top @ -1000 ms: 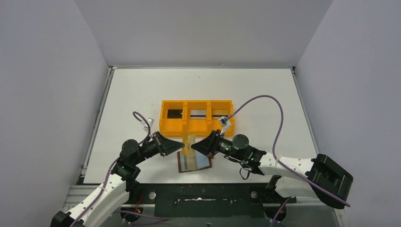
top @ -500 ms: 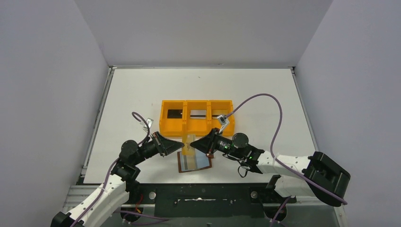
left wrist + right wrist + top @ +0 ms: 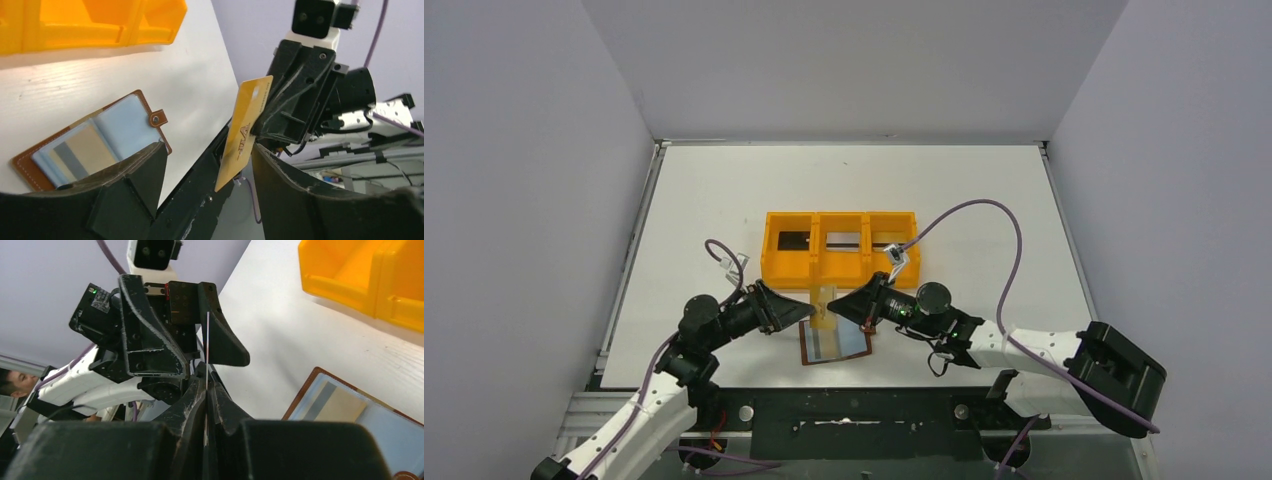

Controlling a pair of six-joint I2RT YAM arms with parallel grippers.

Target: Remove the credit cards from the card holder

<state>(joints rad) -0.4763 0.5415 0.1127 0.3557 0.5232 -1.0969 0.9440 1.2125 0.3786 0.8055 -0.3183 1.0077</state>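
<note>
A tan-gold credit card [image 3: 243,131] stands upright in the air above the table's near edge, and my right gripper [image 3: 206,384] is shut on its edge. It shows as a small gold strip [image 3: 824,301] in the top view. My left gripper [image 3: 207,150] is open with its fingers on either side of the card, which lies close to the right finger [image 3: 295,195]. The card holder [image 3: 834,344] lies open and flat below both grippers, its blue-grey pockets up [image 3: 100,145]. A tan patch with a grey stripe [image 3: 334,401] shows inside one pocket.
An orange three-compartment tray [image 3: 840,262] stands just behind the grippers. A black card [image 3: 793,240] lies in its left compartment and a silvery one [image 3: 845,238] in the middle. White table spreads behind and beside the tray, closed in by grey walls.
The right gripper has closed on the gold card. The left gripper, shut on that card before, has opened but not drawn back. The card holder has not moved.
</note>
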